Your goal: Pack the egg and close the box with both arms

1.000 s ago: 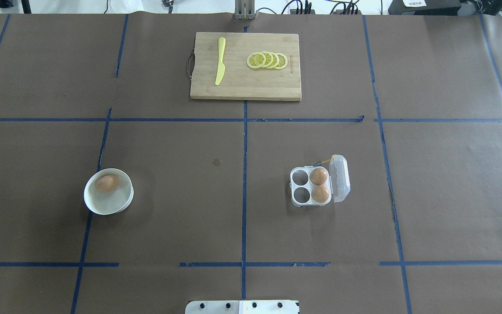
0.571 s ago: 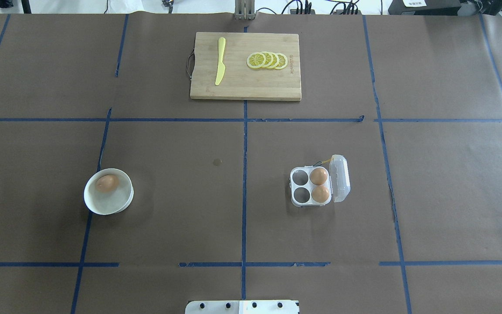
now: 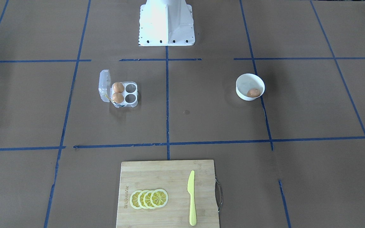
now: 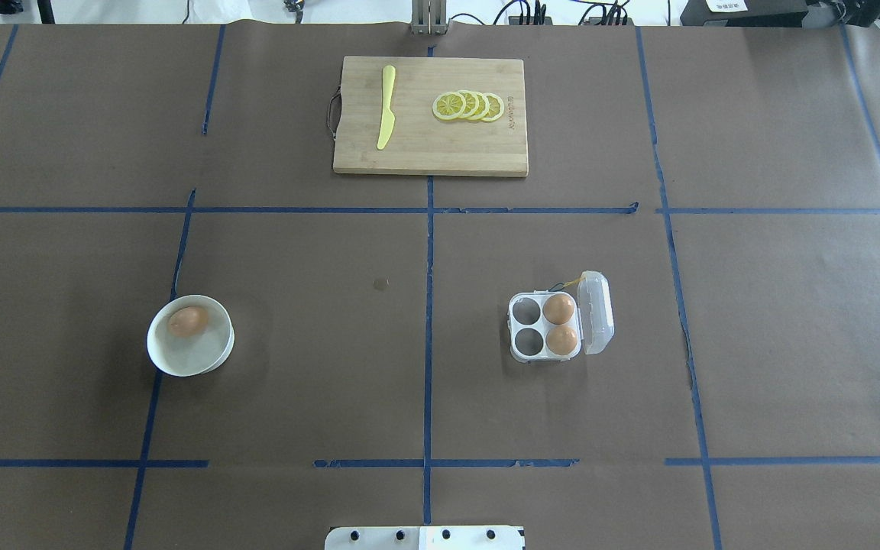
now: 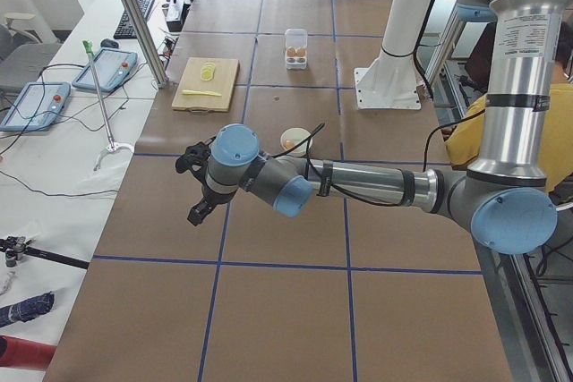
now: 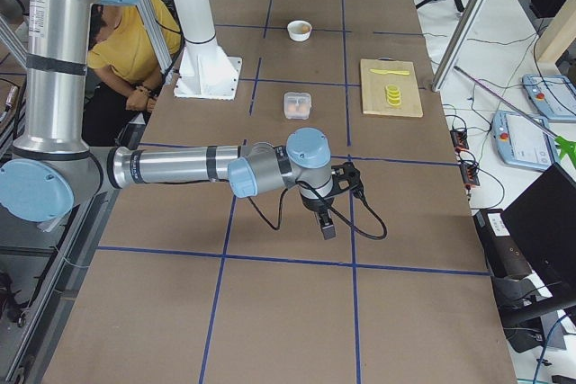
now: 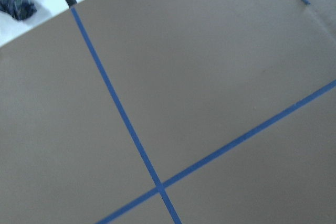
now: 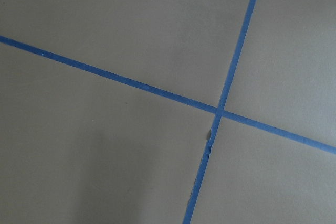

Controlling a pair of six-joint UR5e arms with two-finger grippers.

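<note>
One tan egg (image 4: 187,321) lies in a round white bowl (image 4: 180,365) on the table's left half; it also shows in the front view (image 3: 253,92). The clear box (image 4: 545,357) stands on the right half with its lid (image 4: 596,312) open to the right. Two eggs (image 4: 559,308) (image 4: 561,340) fill its right cups; the two left cups are empty. The left gripper (image 5: 195,192) shows only in the exterior left view, far from the bowl. The right gripper (image 6: 326,225) shows in the exterior right view, well short of the box (image 6: 298,104). Both are open.
A wooden cutting board (image 4: 425,156) with a yellow knife (image 4: 386,107) and lemon slices (image 4: 469,105) lies at the far middle. The white pedestal base (image 3: 166,22) stands at the near edge. A person in yellow (image 6: 135,47) sits behind the robot.
</note>
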